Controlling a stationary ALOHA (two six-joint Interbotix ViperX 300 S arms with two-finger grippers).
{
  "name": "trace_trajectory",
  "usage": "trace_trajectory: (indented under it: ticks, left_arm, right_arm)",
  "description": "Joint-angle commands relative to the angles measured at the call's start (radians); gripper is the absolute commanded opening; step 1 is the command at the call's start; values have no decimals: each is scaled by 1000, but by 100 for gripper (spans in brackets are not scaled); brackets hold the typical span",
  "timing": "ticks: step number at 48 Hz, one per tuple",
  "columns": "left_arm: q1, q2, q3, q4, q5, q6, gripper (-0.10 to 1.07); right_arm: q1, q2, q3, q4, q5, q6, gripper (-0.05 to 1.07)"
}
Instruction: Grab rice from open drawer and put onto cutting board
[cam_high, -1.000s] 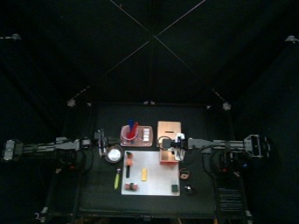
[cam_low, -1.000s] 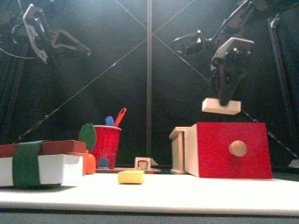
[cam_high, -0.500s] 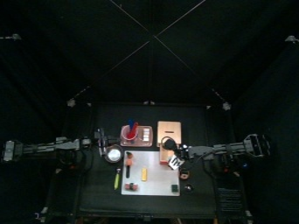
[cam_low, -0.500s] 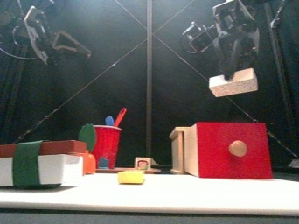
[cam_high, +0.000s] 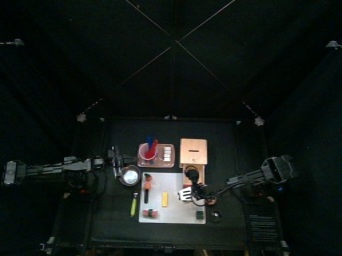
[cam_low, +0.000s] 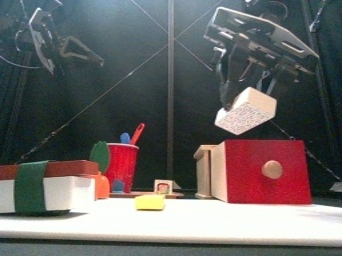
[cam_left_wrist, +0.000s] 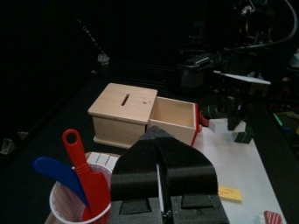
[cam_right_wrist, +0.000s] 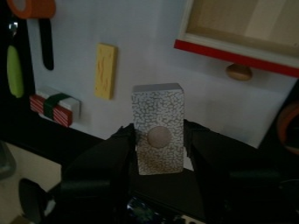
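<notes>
You've got the rice block (cam_low: 246, 110), white and speckled, tilted, clamped in the right end effector (cam_right_wrist: 158, 147). Cutting board (cam_right_wrist: 140, 52) lies flat below it; drawer (cam_right_wrist: 251, 31) open, just beyond.

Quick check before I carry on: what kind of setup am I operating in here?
Likely a lab test pen with a toy kitchen: black curtains enclose a small black table holding a white cutting board, a wooden drawer box and a red cup of utensils.
</notes>
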Motion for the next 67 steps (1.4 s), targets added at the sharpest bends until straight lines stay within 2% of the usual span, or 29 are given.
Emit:
trace_trajectory:
  ticks: [1, 11, 19, 29, 36, 55, 67]
  left_arm:
    - [3, 3, -14, -3, -17, -2, 2]
    - [5, 3, 0, 8, -78, 8, 2]
    - [2, 5, 2, 44, -80, 6, 2]
    - [-3, 3, 15, 49, -84, 6, 2]
    - [-5, 3, 15, 55, -84, 6, 2]
    - [-6, 0, 17, 55, -83, 5, 2]
    - [-6, 0, 14, 43, -86, 0, 2]
  right_arm:
    - [12, 37, -55, -11, 3, 51, 61]
    - [14, 147, -104, 29, 14, 112, 61]
    - [8, 224, -124, 51, 8, 114, 61]
    - [5, 287, -167, 49, 26, 115, 62]
    - [-11, 299, -179, 49, 51, 112, 67]
    - [-32, 288, -183, 11, 63, 110, 90]
    - [-21, 253, -195, 5, 58, 94, 94]
